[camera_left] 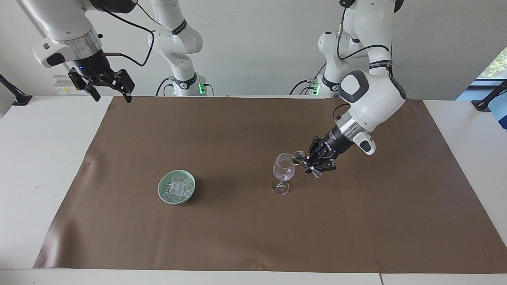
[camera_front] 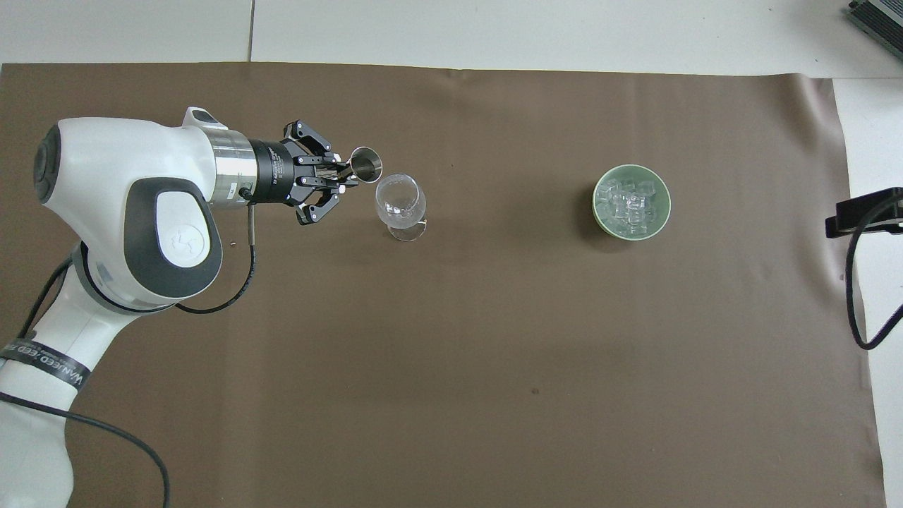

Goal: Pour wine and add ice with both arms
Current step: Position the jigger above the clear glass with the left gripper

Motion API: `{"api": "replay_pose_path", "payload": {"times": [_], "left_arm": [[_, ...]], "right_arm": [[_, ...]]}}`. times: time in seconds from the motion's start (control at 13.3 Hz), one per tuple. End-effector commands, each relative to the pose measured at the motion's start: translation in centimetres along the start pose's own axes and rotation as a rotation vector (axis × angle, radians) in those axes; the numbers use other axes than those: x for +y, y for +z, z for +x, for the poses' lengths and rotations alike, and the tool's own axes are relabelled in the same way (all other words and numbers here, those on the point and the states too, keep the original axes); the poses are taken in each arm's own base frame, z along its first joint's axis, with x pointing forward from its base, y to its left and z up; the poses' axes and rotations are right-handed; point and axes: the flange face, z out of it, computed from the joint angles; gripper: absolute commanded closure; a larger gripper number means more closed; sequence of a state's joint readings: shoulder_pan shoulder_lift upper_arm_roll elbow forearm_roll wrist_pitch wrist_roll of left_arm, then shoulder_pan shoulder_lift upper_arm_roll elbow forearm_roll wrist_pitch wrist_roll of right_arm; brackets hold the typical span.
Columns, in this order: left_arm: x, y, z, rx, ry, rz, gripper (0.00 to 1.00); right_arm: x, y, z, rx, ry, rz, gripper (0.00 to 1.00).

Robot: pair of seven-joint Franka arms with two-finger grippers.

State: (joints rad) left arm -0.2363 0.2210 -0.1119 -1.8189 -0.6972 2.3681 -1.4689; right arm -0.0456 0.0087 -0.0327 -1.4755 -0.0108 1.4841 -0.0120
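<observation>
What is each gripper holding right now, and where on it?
The left gripper holds a small metal cup by its side, beside the wine glass rim. The right gripper holds nothing.

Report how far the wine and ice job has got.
Done: nothing visibly finished; the wine glass stands upright and looks empty. In hand: the left gripper holds a small metal cup tilted at the glass's rim, so the pour is under way. Left: all the ice sits in the green bowl, toward the right arm's end, and the right gripper waits raised over the table's edge.
</observation>
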Motion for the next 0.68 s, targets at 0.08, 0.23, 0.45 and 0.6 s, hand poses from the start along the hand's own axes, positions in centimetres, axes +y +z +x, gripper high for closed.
{"api": "replay_pose_path", "payload": {"times": [0.08,0.23,0.45,0.6], "left_arm": [[0.05,-0.56,-0.75,0.053,0.044,-0.033,1.00],[0.08,-0.64,-1.03,0.067,0.065,-0.045,1.00],[0.04,-0.44,-1.58,0.089,0.101,-0.045,1.00],[0.11,-0.52,-1.62,0.104,0.119,-0.048,1.00]], "right_arm": [[-0.19,-0.10,-0.52,-0.001,0.015,0.017,0.00],[-0.19,-0.10,-0.52,-0.001,0.015,0.017,0.00],[-0.19,-0.10,-0.52,-0.001,0.015,0.017,0.00],[-0.19,-0.10,-0.52,-0.001,0.015,0.017,0.00]]}}
